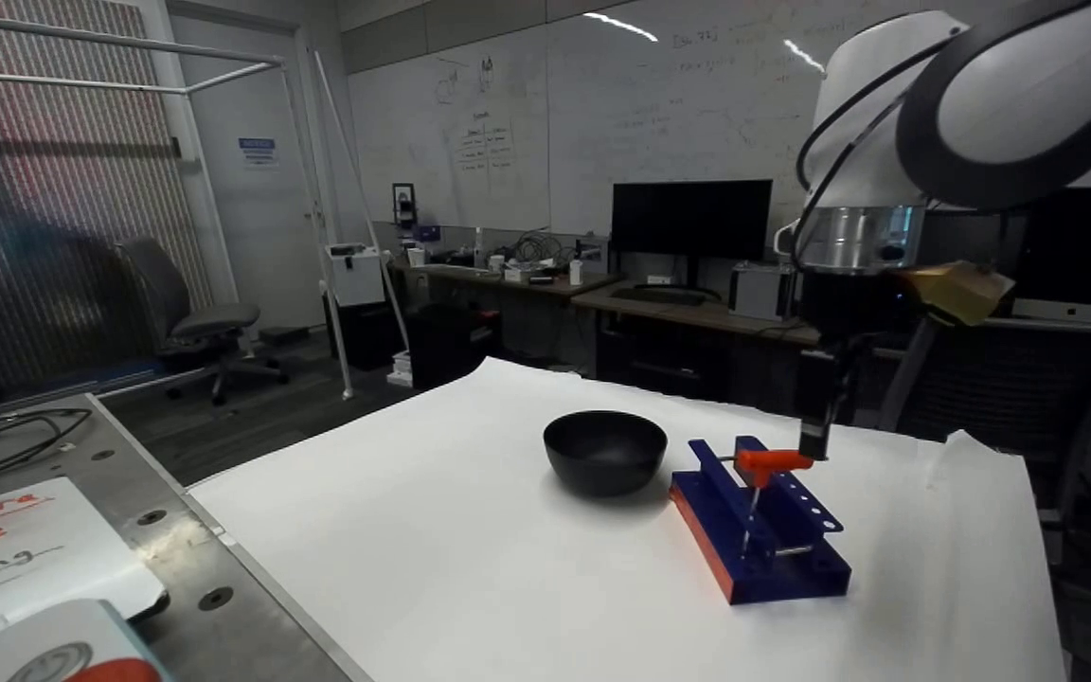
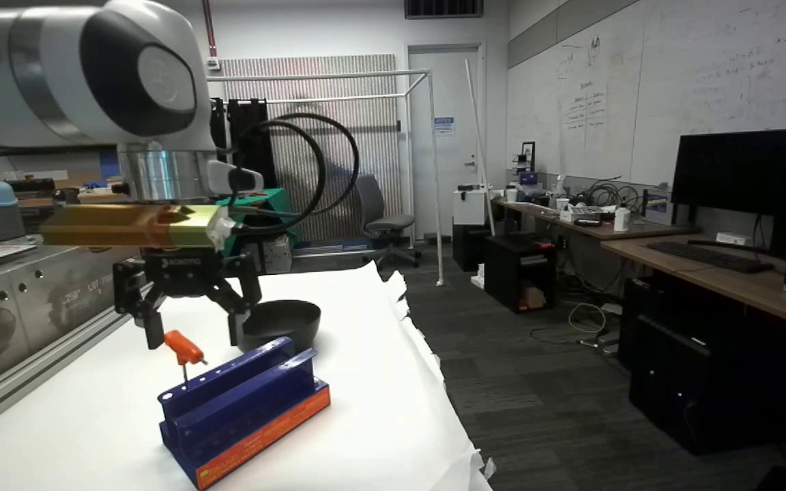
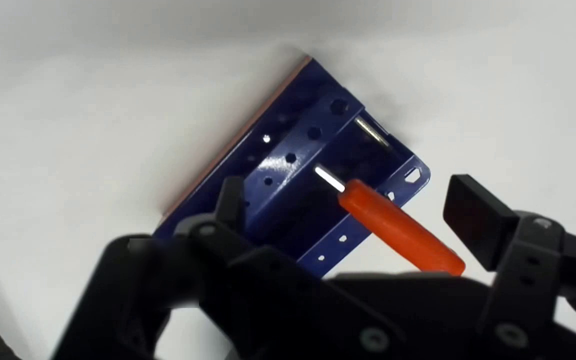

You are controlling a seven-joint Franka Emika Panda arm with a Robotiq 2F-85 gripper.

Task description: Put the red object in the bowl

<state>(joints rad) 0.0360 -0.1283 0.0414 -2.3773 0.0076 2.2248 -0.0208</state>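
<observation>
The red object, a smooth orange-red handle across a thin metal shaft, stands in a blue rack by the tips of the wide-spread, empty end effector, the bowl farther off

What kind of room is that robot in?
It looks like a robotics lab, though I can't be sure. There's a big robot arm, a whiteboard with writing and scribbles on it, and a computer monitor.
</observation>
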